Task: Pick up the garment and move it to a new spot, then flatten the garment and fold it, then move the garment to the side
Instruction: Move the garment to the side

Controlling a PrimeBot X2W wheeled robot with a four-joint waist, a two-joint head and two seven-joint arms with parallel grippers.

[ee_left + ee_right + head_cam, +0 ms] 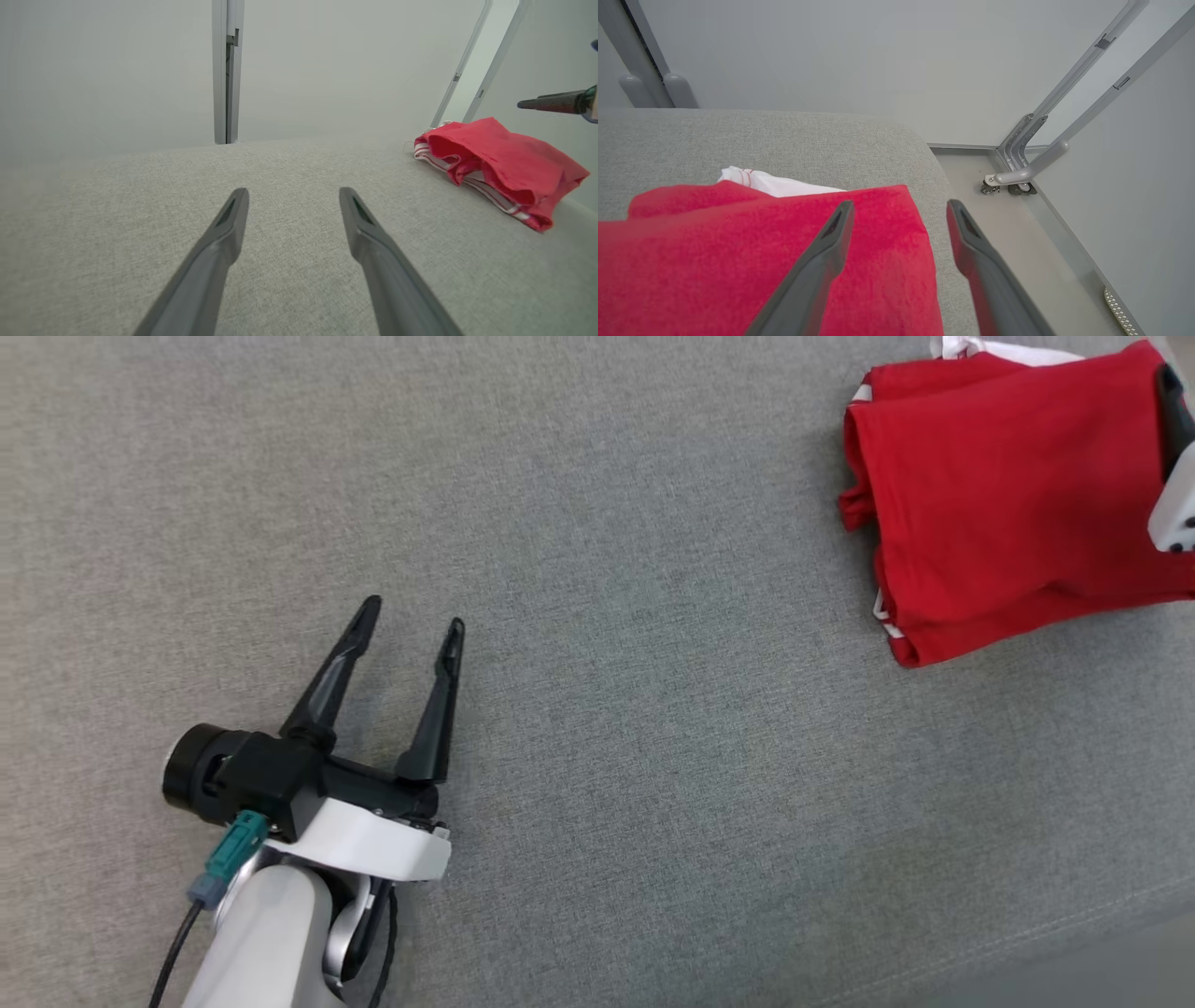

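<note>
While the left gripper (414, 614) lies low at the near left, its two tapered dark fingers spread wide with nothing between them, the grey woven surface (653, 663) stretches across the middle, softly padded and rounded at its corner. At the far right of it sits the garment (1008, 495), a red knit folded into a thick, squarish stack of layers. White striped trim peeps from its near-left edge and a white patch shows at its far side. Its rounded folds face left. Its long axis seems to run left to right, slightly skewed, though the head view's edge cuts it off. Over its right end hangs the right gripper (900, 205), fingers parted wide, one above the red cloth and the other past its edge, gripping nothing.
</note>
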